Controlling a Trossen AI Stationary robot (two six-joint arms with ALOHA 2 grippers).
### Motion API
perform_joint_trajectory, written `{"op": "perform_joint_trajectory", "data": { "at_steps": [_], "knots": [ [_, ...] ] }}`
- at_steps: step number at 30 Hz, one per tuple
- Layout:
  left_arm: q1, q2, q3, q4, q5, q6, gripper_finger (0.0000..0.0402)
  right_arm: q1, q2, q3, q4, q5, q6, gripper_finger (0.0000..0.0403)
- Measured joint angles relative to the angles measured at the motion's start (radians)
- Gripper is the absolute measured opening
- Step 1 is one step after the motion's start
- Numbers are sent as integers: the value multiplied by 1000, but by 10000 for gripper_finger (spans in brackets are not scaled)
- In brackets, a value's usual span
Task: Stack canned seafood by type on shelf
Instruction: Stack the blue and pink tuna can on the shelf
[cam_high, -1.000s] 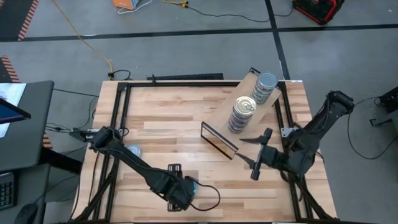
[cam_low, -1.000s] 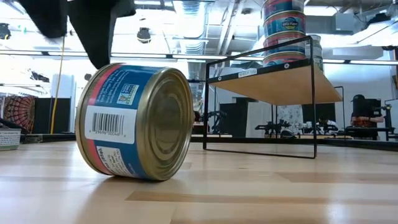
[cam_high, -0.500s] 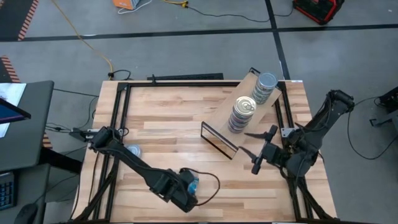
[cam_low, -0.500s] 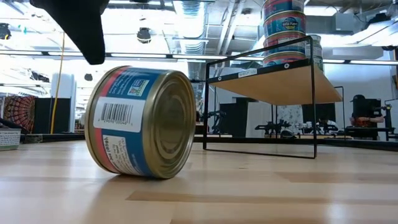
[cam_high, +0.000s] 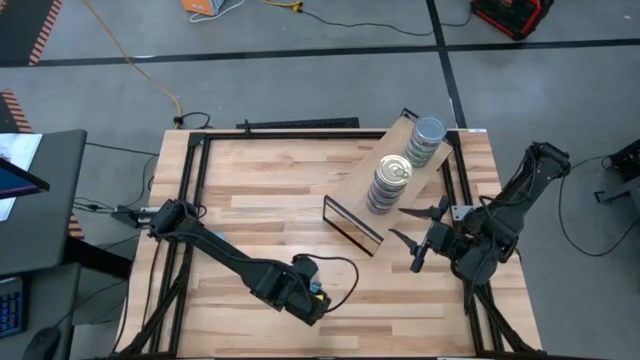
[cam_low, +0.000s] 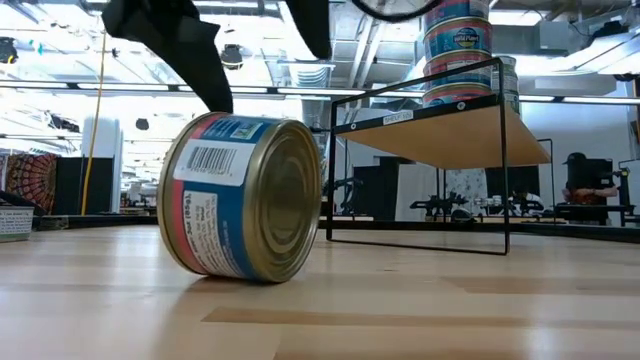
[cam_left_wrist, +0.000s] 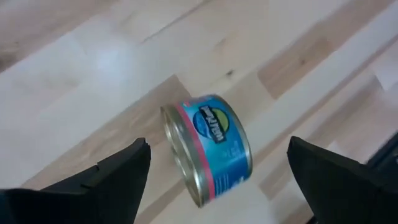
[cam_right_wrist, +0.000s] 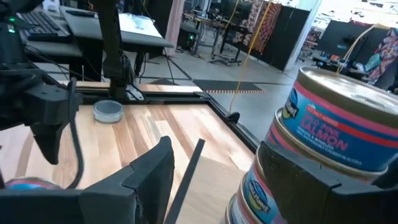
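A blue-and-red labelled tin lies on its side on the tabletop near the front edge, resting on its curved wall, one gold end toward the shelf. My left gripper hangs open just above this tin, a finger on either side, touching nothing. The shelf stands at the far right and carries two stacks of tins: one gold-lidded, one blue-lidded. My right gripper is open and empty, held level beside the shelf's near right side, pointing at the stacks.
One flat tin sits upright on the table near the left arm's base. The shelf's black frame rises to the right of the lying tin. A black rail edges the tabletop. Bare wood lies between the left arm and the shelf.
The tin on its side has rolled a short way along the table toward the shelf. My left gripper has followed it toward the table's right edge and turned about its own axis above it. My right gripper has shifted a little toward the shelf and tipped more level.
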Motion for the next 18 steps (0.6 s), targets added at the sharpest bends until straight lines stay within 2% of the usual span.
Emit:
{"op": "perform_joint_trajectory", "data": {
  "at_steps": [5, 10, 18],
  "knots": [
    [20, 28, -2, 16, -16, -8, 367, 0, 0, 0, -27, 0, 28, 271],
    [26, 90, -2, 11, 54, 19, 367, 0, 0, 0, -28, 0, 29, 271],
    [27, 87, -2, -26, 69, 64, 365, 0, 0, 0, -31, 0, 29, 271]
  ]
}}
